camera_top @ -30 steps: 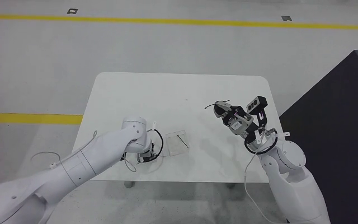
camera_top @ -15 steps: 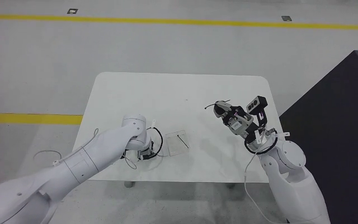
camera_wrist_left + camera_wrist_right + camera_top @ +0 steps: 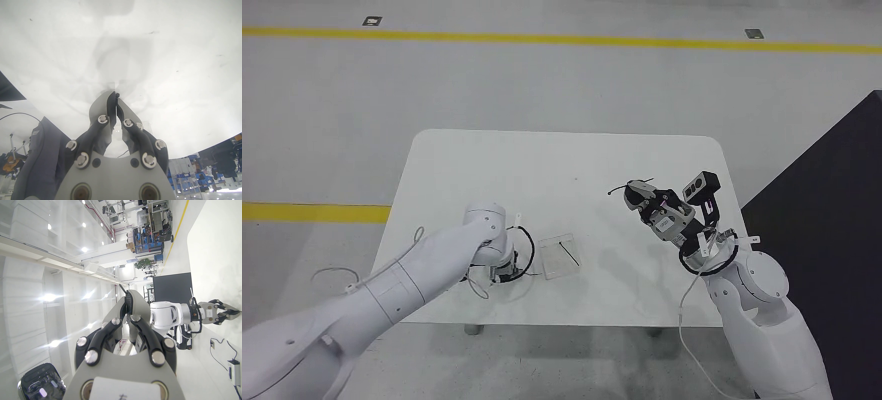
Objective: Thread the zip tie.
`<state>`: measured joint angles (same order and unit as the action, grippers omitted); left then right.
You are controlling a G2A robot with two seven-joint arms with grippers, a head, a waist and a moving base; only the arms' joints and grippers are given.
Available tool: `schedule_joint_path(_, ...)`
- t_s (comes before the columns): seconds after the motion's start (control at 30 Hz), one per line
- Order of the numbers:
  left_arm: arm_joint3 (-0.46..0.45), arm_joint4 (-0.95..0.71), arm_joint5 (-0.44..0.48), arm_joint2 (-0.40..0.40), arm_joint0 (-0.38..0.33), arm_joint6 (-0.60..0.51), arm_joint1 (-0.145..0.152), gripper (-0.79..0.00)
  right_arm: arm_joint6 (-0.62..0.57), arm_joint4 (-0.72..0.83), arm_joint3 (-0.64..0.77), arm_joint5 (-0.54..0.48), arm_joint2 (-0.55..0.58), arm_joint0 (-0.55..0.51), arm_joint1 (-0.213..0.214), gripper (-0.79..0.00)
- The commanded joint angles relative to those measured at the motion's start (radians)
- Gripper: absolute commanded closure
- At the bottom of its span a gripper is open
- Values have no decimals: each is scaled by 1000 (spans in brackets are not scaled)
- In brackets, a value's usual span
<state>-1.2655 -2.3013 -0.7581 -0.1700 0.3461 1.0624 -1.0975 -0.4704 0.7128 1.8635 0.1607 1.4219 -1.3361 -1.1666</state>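
Closest to the robot, near the front edge of the white rectangular table [image 3: 542,160], the left end effector [image 3: 115,95] points down at the tabletop with its fingertips right at the surface. Its two fingers are pressed together with no gap between them. A small black nub [image 3: 117,94] sits at their tips; it may be the end of a tie, though the view is too poor to be sure. Just beside this end effector, towards the middle of the table, a clear rectangular plastic tray [image 3: 550,264] lies flat. A short thin black strip [image 3: 568,251] lies slantwise across the tray, apart from both arms. Farther back, over the right half of the table and well apart from the left arm, is the right end effector [image 3: 126,297]. Its fingers are drawn in narrow and clamp the thin black plastic zip tie [image 3: 616,188] between their ribbed pads. In the right wrist view a short length of the tie pokes out past the fingertips. In the top view the free part curves away from the tips towards the centre of the table, clear of the tray. The same wrist view also shows the left end effector farther off, tips down on the tabletop.
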Motion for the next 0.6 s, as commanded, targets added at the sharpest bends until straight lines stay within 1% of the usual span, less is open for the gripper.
schedule_joint_path(0.0, -10, 3, 2, 0, -1, 2, 1, 0, 0, 0, 0, 0, 0, 0, 0, 0)
schedule_joint_path(0.1, -41, 6, 12, 0, -11, 12, 10, 0, 0, 0, 0, 0, 0, 0, 0, 0)
schedule_joint_path(0.2, -100, -8, 33, 0, -37, 33, 35, 0, 0, 0, 0, 0, 0, 0, 0, 0)
schedule_joint_path(0.23, -122, -16, 43, -2, -47, 43, 48, 0, 0, 0, 0, 0, 0, 0, 0, 0)
schedule_joint_path(0.27, -160, -21, 56, -17, -58, 56, 67, 0, 0, 0, 0, 0, 0, 0, 0, 0)
schedule_joint_path(0.3, -180, -19, 63, -27, -59, 63, 78, 0, 0, 0, 0, 0, 0, 0, 0, 0)
schedule_joint_path(0.37, -245, -5, 87, -65, -47, 65, 112, 0, 0, 0, 0, 0, 0, 0, 0, 0)
schedule_joint_path(0.47, -349, 77, 135, -128, -5, 9, 167, 0, 0, 0, 0, 0, 0, 0, 0, 0)
schedule_joint_path(0.53, -419, 139, 136, -173, 39, -95, 204, 0, 0, 0, 0, 0, 0, 0, 0, 0)
schedule_joint_path(0.57, -419, 139, 136, -173, 39, -95, 204, 0, 0, 0, 0, 0, 0, 0, 0, 0)
